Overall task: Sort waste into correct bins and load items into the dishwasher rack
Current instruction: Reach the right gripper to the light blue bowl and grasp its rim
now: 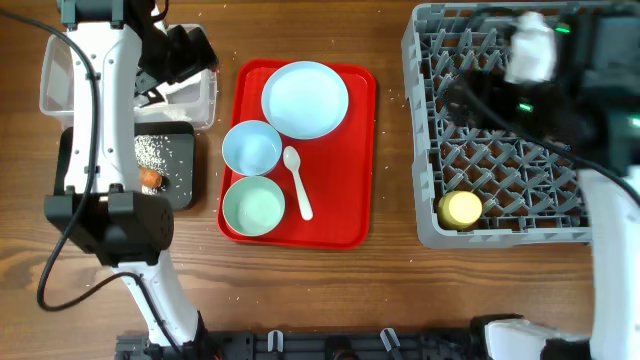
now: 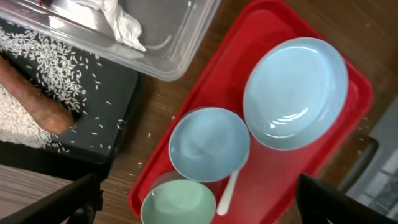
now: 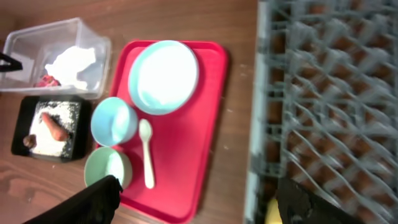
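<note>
Two bins at far left: the clear tub (image 3: 25, 46) holds the crumpled napkin (image 3: 74, 62) and red wrapper (image 3: 45, 81). The black tray (image 1: 182, 190) beside it holds rice (image 2: 56, 62), carrot stick (image 3: 55, 126) and brown lump (image 3: 29, 141).

Left gripper (image 2: 199, 186): fingers wide apart, empty, near the clear tub.

Risk: the bowls sit close together with the spoon (image 1: 298, 180) just beside them, so grabbing one may shove its neighbours. The plate (image 1: 305, 98) lies flat and may slip from a pinch.

Yellow cup (image 1: 461, 208) is in the rack (image 1: 425, 130).

Right gripper (image 3: 199, 190): apart, empty. The pegs could snag it.
</note>
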`<action>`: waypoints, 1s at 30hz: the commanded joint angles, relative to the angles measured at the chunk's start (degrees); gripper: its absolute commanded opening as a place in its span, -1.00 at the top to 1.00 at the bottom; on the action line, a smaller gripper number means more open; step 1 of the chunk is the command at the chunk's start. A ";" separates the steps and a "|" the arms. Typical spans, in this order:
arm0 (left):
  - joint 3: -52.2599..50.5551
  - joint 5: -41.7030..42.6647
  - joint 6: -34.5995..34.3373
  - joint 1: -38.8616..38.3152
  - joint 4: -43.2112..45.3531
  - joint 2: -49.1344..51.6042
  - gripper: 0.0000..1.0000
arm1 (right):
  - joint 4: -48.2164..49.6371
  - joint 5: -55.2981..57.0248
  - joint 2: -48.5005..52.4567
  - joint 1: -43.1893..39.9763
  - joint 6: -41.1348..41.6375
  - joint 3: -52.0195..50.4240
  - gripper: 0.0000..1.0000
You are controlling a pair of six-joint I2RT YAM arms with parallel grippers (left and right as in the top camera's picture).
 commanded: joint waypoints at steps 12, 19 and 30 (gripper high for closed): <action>0.09 -1.33 -1.05 -0.50 -4.83 -14.84 -0.99 | 16.04 5.27 25.70 16.92 11.41 0.02 -0.64; 0.09 0.04 -1.20 -1.38 -4.85 -14.86 -1.00 | 17.90 7.54 32.94 17.20 13.29 0.02 -0.53; 0.09 0.00 -0.96 -2.71 -4.85 -14.86 -1.00 | 19.32 7.23 35.28 26.08 19.52 0.00 -0.49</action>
